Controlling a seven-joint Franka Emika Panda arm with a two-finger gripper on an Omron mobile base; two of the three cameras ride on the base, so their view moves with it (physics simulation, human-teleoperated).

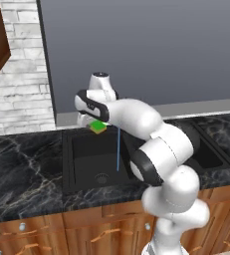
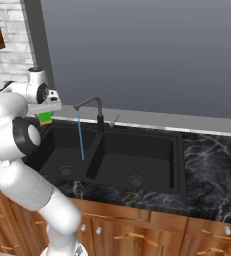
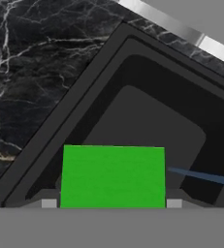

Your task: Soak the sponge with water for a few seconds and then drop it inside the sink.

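Note:
My gripper (image 1: 93, 122) is shut on the sponge (image 1: 98, 127), a small green block with a thin yellow underside. It hangs over the back left corner of the black sink's (image 1: 79, 152) left basin. The water (image 1: 118, 149) falls as a thin blue stream from the dark faucet (image 2: 89, 103) to the sponge's right, apart from it. In the right base view the sponge (image 2: 45, 118) sits under the hand, left of the water (image 2: 80, 136). In the hand view the sponge (image 3: 112, 175) spans the gap between the fingers (image 3: 49, 203), with the water (image 3: 200, 177) off to the side.
Black marble counter (image 1: 22, 164) flanks the sink (image 2: 152, 150) on both sides. A grey backsplash wall (image 2: 137, 55) rises behind the faucet, and wooden cabinet fronts (image 2: 147, 235) run below. My own arm (image 1: 161, 149) reaches over the left basin.

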